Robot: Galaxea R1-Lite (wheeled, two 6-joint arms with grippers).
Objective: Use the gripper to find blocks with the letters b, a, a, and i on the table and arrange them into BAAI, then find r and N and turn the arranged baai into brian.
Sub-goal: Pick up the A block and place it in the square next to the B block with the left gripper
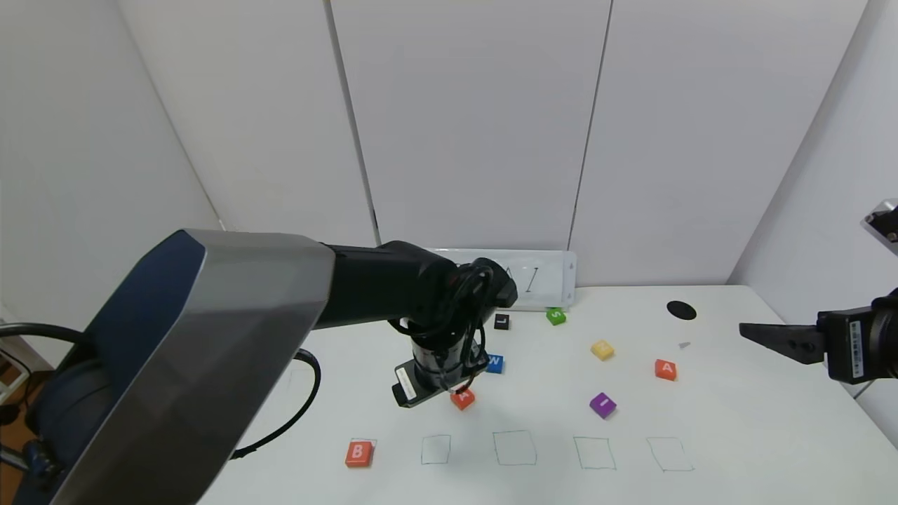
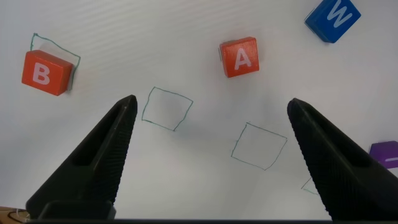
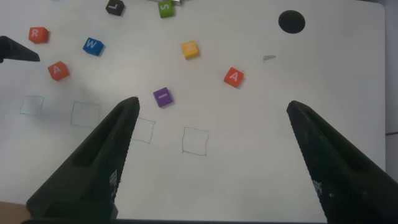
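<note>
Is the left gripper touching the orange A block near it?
Apart. In the left wrist view, the left gripper is open, and bare table separates its fingers from the A block.

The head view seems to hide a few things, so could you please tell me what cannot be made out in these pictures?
- Head view: the left pincer is hidden by its own wrist, and the R block by the left arm.
- Head view: the whiteboard is partly covered by that arm.
- All views: the yellow block's letter is too small to read.
- Head view: the right pincer shows only one finger.

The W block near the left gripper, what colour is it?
Blue W block, white letter; clearest in the left wrist view.
</note>
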